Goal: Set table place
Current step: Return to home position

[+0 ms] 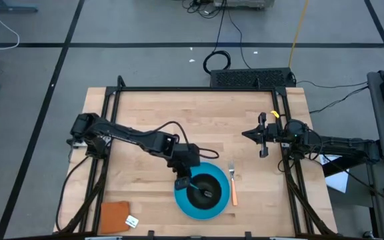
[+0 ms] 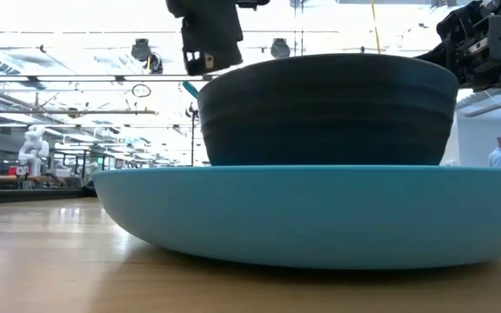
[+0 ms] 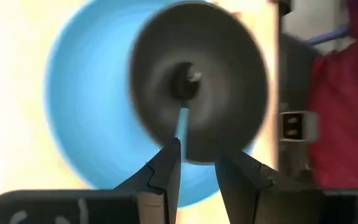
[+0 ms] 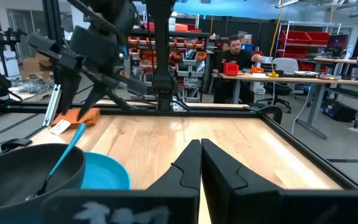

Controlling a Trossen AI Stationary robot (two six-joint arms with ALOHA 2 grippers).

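The bright-blue plate (image 1: pixel 191 204) lies on the table near its near edge, and the black bowl (image 1: pixel 211 181) stands on it. The teal-handled spoon (image 1: pixel 193 189) lies in the bowl, head at the bottom and handle (image 4: pixel 66 153) leaning up over the rim. My left gripper (image 3: pixel 197 152) hovers open just above the handle's free end, and I see no contact. The orange-handled fork (image 1: pixel 233 187) lies on the wood just right of the plate. My right gripper (image 4: pixel 201 149) is shut and waits near the table's right edge (image 1: pixel 249 134).
A brown-orange square with a white tag (image 1: pixel 116 217) lies at the near left corner. Bare wood spreads over the far half of the table (image 1: pixel 199 110). The black frame rail (image 4: pixel 166 107) runs along the edges. A person (image 4: pixel 235 59) sits at a desk beyond the table.
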